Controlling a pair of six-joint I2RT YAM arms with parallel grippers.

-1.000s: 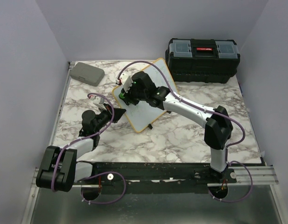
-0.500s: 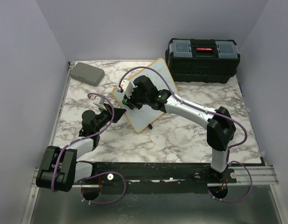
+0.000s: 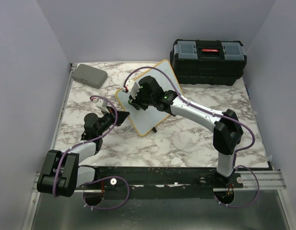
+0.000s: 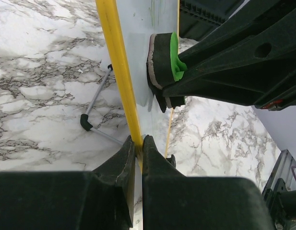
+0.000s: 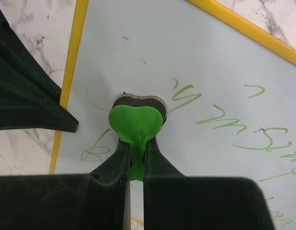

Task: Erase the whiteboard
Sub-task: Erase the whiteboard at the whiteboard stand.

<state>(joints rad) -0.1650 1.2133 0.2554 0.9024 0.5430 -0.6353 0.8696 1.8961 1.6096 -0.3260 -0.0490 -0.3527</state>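
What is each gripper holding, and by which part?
Left gripper: the whiteboard, by its yellow frame edge. Right gripper: the green eraser, by its green back.

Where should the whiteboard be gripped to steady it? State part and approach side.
Grip the yellow frame on its left edge, edge-on from the left, one finger on each face, as the left gripper does. The whiteboard stands tilted, its face too broad to pinch, and the green eraser in the right gripper presses there.

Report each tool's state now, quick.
Left tool: closed, clamping the whiteboard by its yellow frame.
Right tool: closed, holding the green eraser against it.
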